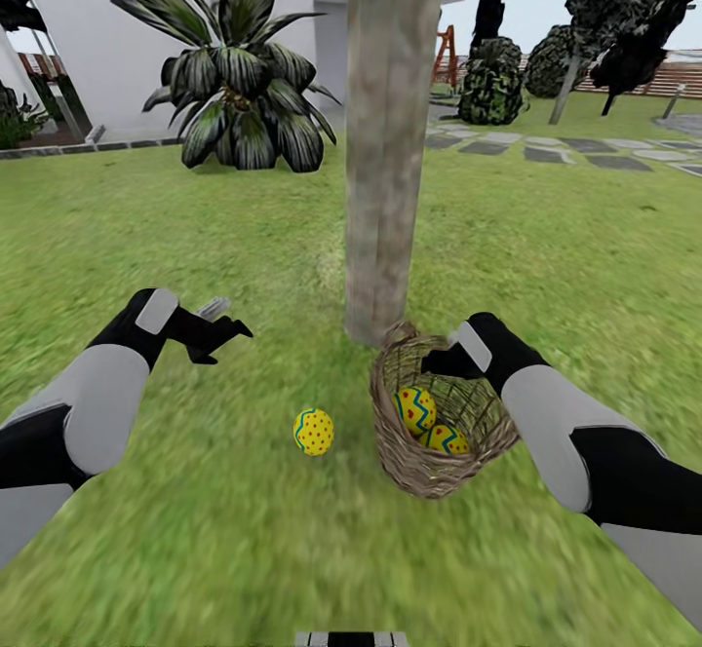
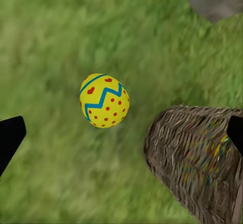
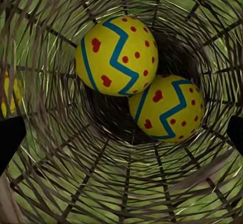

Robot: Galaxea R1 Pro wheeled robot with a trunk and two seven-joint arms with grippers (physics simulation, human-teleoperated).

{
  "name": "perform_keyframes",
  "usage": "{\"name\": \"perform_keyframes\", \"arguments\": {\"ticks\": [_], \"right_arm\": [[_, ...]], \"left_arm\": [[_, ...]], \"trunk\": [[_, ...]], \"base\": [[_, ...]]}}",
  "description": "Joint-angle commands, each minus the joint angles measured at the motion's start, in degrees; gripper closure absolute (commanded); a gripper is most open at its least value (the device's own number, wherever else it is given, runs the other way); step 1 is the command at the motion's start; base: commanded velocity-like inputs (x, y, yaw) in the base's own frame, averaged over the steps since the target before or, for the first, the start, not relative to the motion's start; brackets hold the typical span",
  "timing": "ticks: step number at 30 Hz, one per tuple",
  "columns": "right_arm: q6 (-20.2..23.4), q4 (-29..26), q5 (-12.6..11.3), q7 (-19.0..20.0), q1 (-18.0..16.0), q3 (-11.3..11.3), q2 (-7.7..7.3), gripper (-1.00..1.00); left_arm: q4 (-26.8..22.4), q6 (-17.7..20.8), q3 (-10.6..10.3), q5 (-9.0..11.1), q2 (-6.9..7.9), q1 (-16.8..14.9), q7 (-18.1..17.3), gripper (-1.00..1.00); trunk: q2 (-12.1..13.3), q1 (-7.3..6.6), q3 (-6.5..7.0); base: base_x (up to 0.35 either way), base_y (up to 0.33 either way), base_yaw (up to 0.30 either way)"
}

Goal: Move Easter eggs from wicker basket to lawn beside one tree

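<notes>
Black fingertips (image 3: 11, 138) of the right gripper (image 1: 441, 360) frame the mouth of the wicker basket (image 1: 409, 457), spread wide with nothing between them; the gripper sits right at the basket's rim on its far side, looking straight down the woven well. Down in there two Easter eggs lie touching, one (image 3: 116, 55) a little higher against the wall and the other (image 3: 166, 108) tucked beside it, both yellow with blue zigzags and red dots. From the head camera the same pair show through the open top of the basket, which leans toward five o'clock. Over on the other side, the left gripper (image 1: 216, 333) hangs above the grass with its fingers parted and empty, a dark fingertip (image 2: 10, 137) showing at each side edge of its own camera's picture. Under it, at about nine o'clock from the basket and a little apart from it, the third egg (image 1: 313, 432) rests on the lawn (image 1: 175, 238). At roughly twelve o'clock from the basket, its foot just beside the rim, stands the tree (image 1: 385, 140), a thick pale trunk. Farther off at eleven o'clock a spiky palm-like plant (image 1: 239, 72) grows before the white house (image 1: 88, 33), and grey stepping stones (image 1: 575, 152) run off toward two o'clock.
</notes>
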Motion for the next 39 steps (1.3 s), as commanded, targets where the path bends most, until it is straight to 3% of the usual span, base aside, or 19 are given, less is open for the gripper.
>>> {"name": "perform_keyframes", "arguments": {"ticks": [1, 6, 17, 22, 26, 33, 39], "right_arm": [[0.18, -0.06, -0.61, -0.24, -0.02, 0.16, -0.17, -1.0], [0.15, -0.06, -0.67, 0.26, 0.12, 0.19, -1.28, -1.0], [-0.1, -0.14, -0.68, 0.44, 0.41, 0.19, -1.55, -1.0], [-2.28, -0.17, -0.37, 5.35, 0.93, 0.3, -2.29, -1.0], [-4.19, -0.35, -0.18, 6.66, 1.86, 0.56, -3.26, -1.0], [-8.24, -0.21, 4.17, 7.14, 3.06, 0.92, -3.6, -1.0], [-8.45, -0.24, 4.64, 7.14, 3.38, 1.05, -3.58, -1.0]], "left_arm": [[-0.05, 0.15, 0.29, 0.64, 0.01, -0.04, 0.61, -1.0], [-0.05, 0.11, 0.45, 0.68, 0.06, -0.04, 0.63, -1.0], [-0.18, 0.11, 0.53, 0.69, -0.02, -0.04, 0.6, -1.0], [-0.37, 0.11, 0.47, 0.69, 0.06, -0.04, 0.45, -1.0], [-0.39, 0.11, 0.45, 0.69, 0.03, -0.04, 0.39, -1.0], [-0.4, 0.11, 0.45, 0.63, -0.08, -0.04, 0.2, -1.0], [-0.4, 0.11, 0.45, 0.6, -0.06, -0.04, 0.2, -1.0]], "trunk": [[-0.04, 0.01, -0.28], [-0.11, 0.14, -1.38], [-0.25, 0.42, -3.82], [-0.32, 0.55, -4.93], [-0.37, 0.65, -5.81], [-0.47, 0.83, -7.37], [-0.55, 0.99, -8.69]], "base": [[0.0, 0.0, 0.0], [0.0, 0.0, 0.0], [0.0, 0.0, 0.0], [0.0, 0.0, 0.0], [0.0, 0.0, 0.0], [0.0, 0.0, 0.0], [0.0, 0.0, 0.0]]}}
